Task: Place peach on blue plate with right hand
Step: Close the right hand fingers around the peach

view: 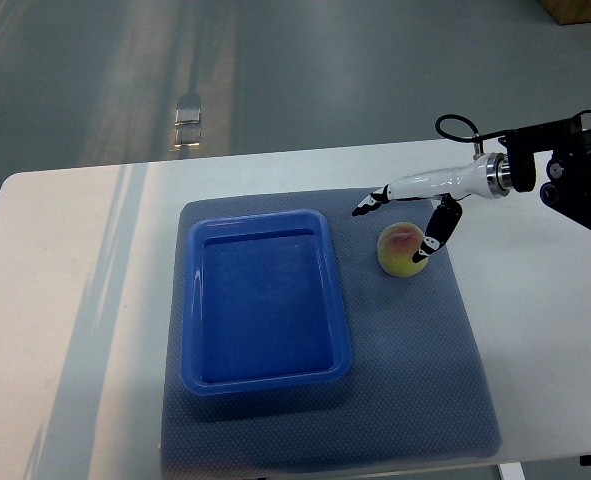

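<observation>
A grey mat [415,380] covers the white table [65,300], with the empty blue plate [265,385] on its left half and open mat between it and the peach [403,250]. No writing is legible. The right hand [415,215] hovers spread over the peach, one fingertip [422,254] at its right side, gripping nothing.

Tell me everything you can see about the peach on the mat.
The peach is round, yellow-green with a pink-red blush on top, and looks whole. It sits on the grey-blue mat, just right of the blue plate and apart from it, not yet in it. The right hand is above it with fingers spread: one finger reaches down to its right side, seemingly touching, while another points left past it. It is not grasped.
</observation>
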{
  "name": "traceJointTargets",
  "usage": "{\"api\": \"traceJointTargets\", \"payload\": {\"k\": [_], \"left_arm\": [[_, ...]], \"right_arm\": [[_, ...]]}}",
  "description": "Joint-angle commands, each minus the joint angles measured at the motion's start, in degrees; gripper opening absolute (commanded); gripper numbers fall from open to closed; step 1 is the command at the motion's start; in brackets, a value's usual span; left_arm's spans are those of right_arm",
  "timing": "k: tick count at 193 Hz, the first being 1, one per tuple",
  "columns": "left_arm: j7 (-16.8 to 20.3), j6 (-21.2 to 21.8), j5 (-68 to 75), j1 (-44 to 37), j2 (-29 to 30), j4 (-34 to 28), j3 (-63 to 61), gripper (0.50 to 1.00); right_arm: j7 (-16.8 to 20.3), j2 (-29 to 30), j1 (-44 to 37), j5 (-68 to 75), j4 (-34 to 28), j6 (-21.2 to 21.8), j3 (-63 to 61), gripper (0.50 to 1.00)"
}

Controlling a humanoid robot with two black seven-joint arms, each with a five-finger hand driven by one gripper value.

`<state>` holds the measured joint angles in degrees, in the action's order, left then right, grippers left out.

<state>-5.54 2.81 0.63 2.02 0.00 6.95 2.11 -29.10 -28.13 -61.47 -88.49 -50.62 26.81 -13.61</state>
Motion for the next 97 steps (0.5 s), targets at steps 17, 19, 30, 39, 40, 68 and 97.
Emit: {"api": "traceJointTargets", "payload": {"k": [17,19,30,39,40,68,97], "left_arm": [[0.00,0.00,-0.02,0.00,0.00,0.00,0.00,1.000],[0.00,0.00,-0.02,0.00,0.00,0.00,0.00,1.000],[0.00,0.00,-0.02,-0.09,0.00,0.00,0.00,1.000],[0.00,0.00,-0.02,-0.09,0.00,0.00,0.00,1.000],[0.00,0.00,-0.02,-0.09,0.00,0.00,0.00,1.000],[0.00,0.00,-0.02,-0.09,0.00,0.00,0.00,1.000],[0.00,0.00,-0.02,-0.09,0.00,0.00,0.00,1.000]], "right_arm": [[0.19,0.45,0.39,-0.98,0.96,-2.47,2.80,0.928],[0.19,0.45,0.39,-0.98,1.05,-2.64,3.06,0.928],[0.28,0.54,0.57,-1.07,1.49,-2.99,3.85,0.928],[0.28,0.54,0.65,-1.07,1.84,-3.35,4.29,0.928],[0.28,0.62,0.65,-1.07,1.84,-3.35,4.29,0.928],[0.45,0.62,0.74,-1.16,2.45,-3.70,4.38,0.924],[0.80,0.62,1.18,-1.16,2.89,-3.87,4.38,0.897]]}}
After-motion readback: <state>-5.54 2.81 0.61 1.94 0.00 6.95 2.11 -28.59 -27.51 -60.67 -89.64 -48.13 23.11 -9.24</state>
